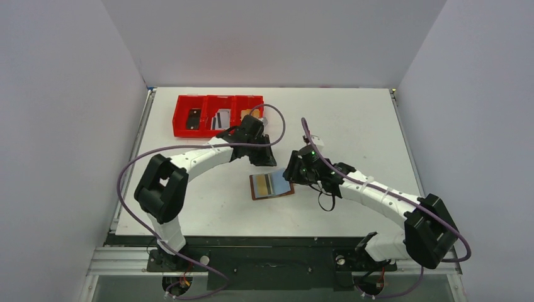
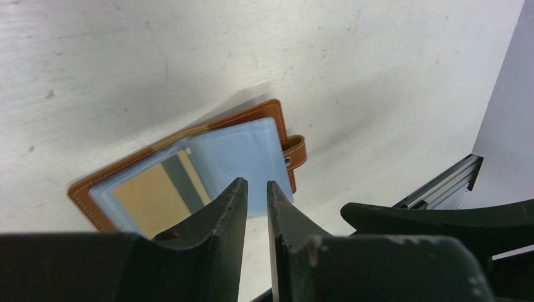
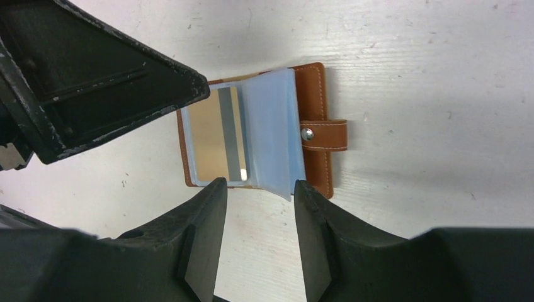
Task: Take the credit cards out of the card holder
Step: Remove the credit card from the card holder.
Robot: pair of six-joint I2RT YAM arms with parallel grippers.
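Open holder (image 1: 272, 185) mid-bench, right gripper (image 3: 258, 185) closest to it
holder flat, long axis roughly along the near edge, strap (image 3: 324, 135) toward the right edge; right gripper released, jaws parted by the rim of the loose blue pocket leaf (image 3: 271, 132) at the holder's near long side, contact unclear; left gripper (image 2: 257, 182) off the far side, between holder and red tray (image 1: 208, 97), all but clenched on nothing, tips aimed at the holder; one gold card (image 3: 217, 135) with a dark stripe sits in the left pocket, long side across the holder's axis; which pocket end is open I cannot tell, and the pull likely hangs on that; only the top view shows cards (image 1: 220, 119) in the tray, only the wrist views show the leaf and stripe clearly
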